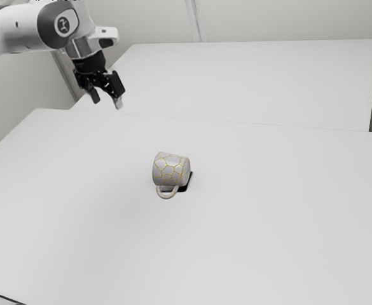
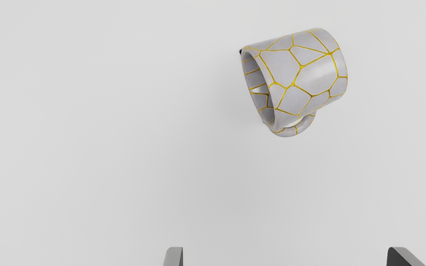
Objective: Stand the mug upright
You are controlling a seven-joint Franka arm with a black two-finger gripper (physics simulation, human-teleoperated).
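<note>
My gripper (image 1: 107,101) hangs above the table at the exterior view's upper left, well apart from the mug. A pale grey mug (image 1: 170,170) with yellow crack-like lines lies on its side on the table, its handle pointing toward the camera. In the wrist view the mug (image 2: 301,74) shows its hollow mouth and its handle low on one side. The gripper (image 2: 285,256) is open there, its two fingers wide apart with nothing between them.
Under and beside the mug is a small flat black item (image 1: 185,187), partly hidden by it. The white table (image 1: 268,235) spreads around them, and another white surface (image 1: 255,82) stands behind it. A dark line crosses the near left corner.
</note>
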